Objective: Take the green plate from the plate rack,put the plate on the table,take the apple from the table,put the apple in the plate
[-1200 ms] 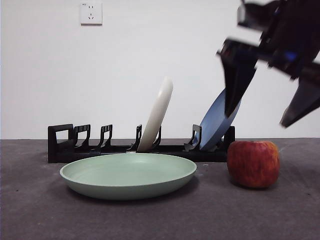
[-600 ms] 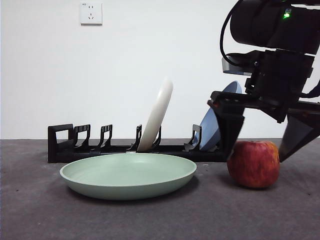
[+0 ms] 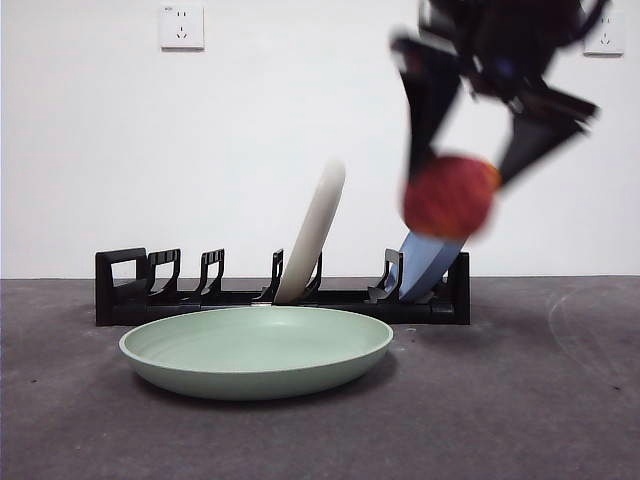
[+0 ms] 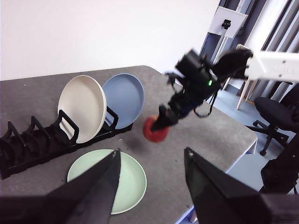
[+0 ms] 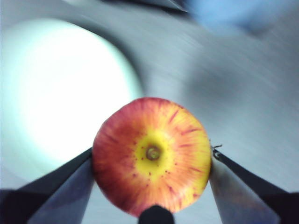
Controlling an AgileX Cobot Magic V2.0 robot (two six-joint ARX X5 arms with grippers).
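**Two jaws pinching a red apple above the table**

Two black jaws of the right gripper (image 5: pixel 152 163) pressed against opposite sides of the apple (image 5: pixel 152 154), which filled the middle of the right wrist view with its yellow centre and stem end facing the camera. In the front view that gripper (image 3: pixel 455 190) came down from the top edge at about 1 o'clock, blurred, with the apple (image 3: pixel 452 196) held well clear of the table (image 3: pixel 520 400).

Below and toward 8 o'clock from the apple, the green plate (image 3: pixel 256 350) lay flat on the table, just in front of the plate rack (image 3: pixel 280 290). The rack ran across the middle of the front view, its squared handle loop at the 9 o'clock end. A cream-white plate (image 3: pixel 315 232) stood tilted in a middle slot, and a blue plate (image 3: pixel 428 265) leaned in the slot at the 3 o'clock end, partly behind the apple. A wall socket (image 3: pixel 181 27) sat high at 11 o'clock.

The left gripper (image 4: pixel 149 186) hung high above the scene, away from everything, its two jaws spread apart.
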